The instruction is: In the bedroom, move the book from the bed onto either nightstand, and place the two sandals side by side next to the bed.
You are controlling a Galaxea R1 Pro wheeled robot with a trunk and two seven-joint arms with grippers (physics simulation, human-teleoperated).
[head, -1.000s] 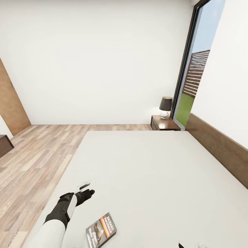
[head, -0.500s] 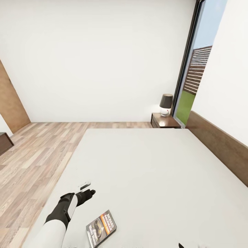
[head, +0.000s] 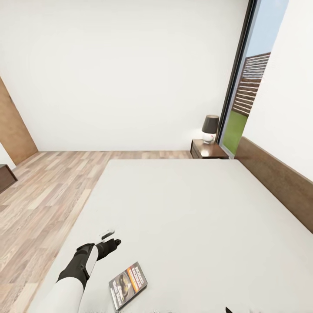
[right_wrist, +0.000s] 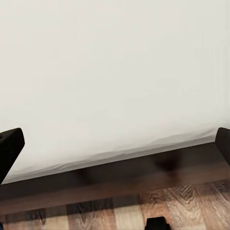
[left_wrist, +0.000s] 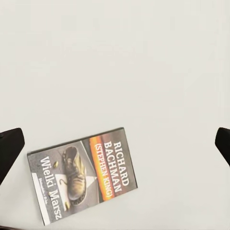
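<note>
The book (head: 128,284) lies flat, cover up, on the near left part of the bed (head: 195,208). It is a thin paperback with a dark cover, an orange band, a shoe picture, and white lettering "RICHARD BACHMAN" and "Wielki Marsz". The left gripper (head: 108,240) hovers just left of and beyond it, its jaws spread wide and empty. The right gripper (right_wrist: 115,143) also stands wide, over the bed's edge and the plank floor (head: 43,191). At the far right a nightstand (head: 208,150) carries a lamp (head: 210,128) beside the window (head: 250,82).
</note>
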